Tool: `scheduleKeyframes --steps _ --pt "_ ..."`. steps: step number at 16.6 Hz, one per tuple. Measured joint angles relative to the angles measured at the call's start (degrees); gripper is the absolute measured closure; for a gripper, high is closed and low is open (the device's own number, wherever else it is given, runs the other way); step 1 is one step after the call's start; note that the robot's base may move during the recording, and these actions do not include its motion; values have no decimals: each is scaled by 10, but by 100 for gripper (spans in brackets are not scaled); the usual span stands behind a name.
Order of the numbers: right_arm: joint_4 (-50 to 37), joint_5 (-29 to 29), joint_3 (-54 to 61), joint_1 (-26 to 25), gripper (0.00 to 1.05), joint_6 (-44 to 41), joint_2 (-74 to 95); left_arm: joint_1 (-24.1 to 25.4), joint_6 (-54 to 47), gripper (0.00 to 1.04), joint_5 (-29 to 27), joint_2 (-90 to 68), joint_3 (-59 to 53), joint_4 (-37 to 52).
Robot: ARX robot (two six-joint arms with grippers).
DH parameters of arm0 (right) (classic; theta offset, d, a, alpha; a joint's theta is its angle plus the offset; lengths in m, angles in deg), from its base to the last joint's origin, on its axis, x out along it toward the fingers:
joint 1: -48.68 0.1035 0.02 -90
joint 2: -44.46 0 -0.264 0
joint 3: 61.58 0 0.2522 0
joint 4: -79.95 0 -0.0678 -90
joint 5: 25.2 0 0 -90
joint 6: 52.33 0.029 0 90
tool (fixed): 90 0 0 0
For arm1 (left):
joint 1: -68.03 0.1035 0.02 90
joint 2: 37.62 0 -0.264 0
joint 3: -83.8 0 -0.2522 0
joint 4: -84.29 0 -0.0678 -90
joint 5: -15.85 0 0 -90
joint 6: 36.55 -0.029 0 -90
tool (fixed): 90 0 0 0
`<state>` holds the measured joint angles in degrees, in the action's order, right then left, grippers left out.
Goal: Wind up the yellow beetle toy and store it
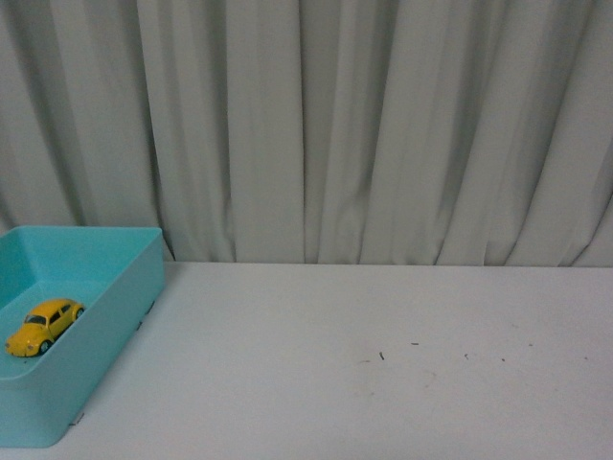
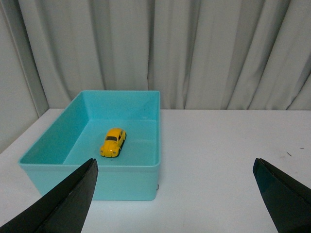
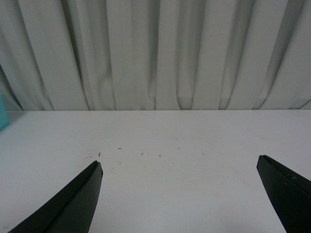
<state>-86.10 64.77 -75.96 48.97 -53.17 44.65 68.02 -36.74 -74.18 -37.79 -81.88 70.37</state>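
Yellow toy car (image 2: 113,141): one; it sits on its wheels on the floor of the bin, apart from all four walls, with nothing touching it.
Turquoise bin (image 2: 121,182): one; open-topped and rectangular, it stands on the left part of the table and holds only the car.
White table (image 1: 383,383): one; a few small dark specks (image 1: 381,356) lie on its right half, well apart from the bin.
Grey curtain (image 1: 383,125): one; it hangs in folds behind the table's far edge across all three views.
Left gripper (image 2: 180,194): one; its two dark fingers are spread wide and grip nothing. It hangs over the table on the near side of the bin, whose near wall stands between it and the car.
Right gripper (image 3: 180,194): one; its fingers are likewise spread wide and bare, over the speckled stretch of table.
Front view: neither arm shows; the bin's side wall hides none of the car.
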Motion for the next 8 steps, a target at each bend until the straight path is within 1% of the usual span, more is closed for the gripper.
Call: scheduleKeyframes --steps 8 --pt "-2 0 0 0 7 0 0 0 0 7 0 0 0 2"
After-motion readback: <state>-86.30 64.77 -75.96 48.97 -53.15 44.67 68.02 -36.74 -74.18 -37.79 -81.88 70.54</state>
